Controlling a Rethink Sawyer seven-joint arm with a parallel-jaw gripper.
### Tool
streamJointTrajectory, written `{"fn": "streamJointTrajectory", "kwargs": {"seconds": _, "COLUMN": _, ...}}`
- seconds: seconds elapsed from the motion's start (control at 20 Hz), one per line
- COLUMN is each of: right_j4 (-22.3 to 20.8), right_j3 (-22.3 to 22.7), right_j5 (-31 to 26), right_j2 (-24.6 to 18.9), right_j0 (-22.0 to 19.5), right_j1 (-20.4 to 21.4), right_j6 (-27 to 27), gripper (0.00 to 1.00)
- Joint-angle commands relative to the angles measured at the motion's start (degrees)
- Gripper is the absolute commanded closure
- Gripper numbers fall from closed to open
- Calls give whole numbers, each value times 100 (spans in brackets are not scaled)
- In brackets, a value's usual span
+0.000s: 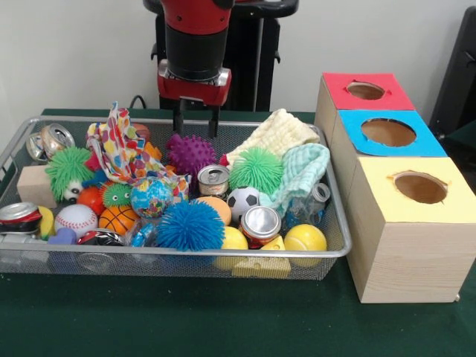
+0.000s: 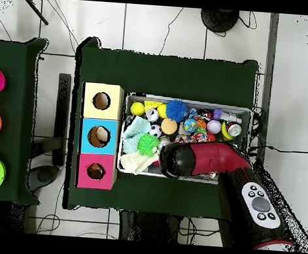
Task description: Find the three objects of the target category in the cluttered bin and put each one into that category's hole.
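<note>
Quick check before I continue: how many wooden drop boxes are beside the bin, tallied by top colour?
Red-topped box: 1
Blue-topped box: 1
Yellow-topped box: 1
Total: 3

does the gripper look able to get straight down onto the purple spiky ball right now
Probably yes: the open gripper hangs just above the purple spiky ball, whose top is uncovered; the patterned cloth, a tin can, the green spiky ball and the cream cloth lie close around it.

robot lab, pedestal arm (image 1: 195,44), green-clothed table (image 1: 223,320), tiled floor (image 2: 150,27), cables (image 2: 170,22)
</note>
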State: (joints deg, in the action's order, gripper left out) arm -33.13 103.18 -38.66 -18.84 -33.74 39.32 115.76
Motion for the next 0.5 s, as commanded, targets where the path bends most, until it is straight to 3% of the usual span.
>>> {"fn": "streamJointTrajectory", "kwargs": {"seconds": 0.05, "right_j4": -106, "right_j3": -328, "right_j5": -459, "right_j2": -469, "right_j0": -61, "right_j1": -92, "right_j6": -1064, "gripper": 0}}
{"fn": "streamJointTrajectory", "kwargs": {"seconds": 0.5, "right_j4": -139, "right_j3": -895, "right_j5": -995, "right_j2": -663, "right_j0": -139, "right_j1": -216, "right_j6": -1510, "gripper": 0}}
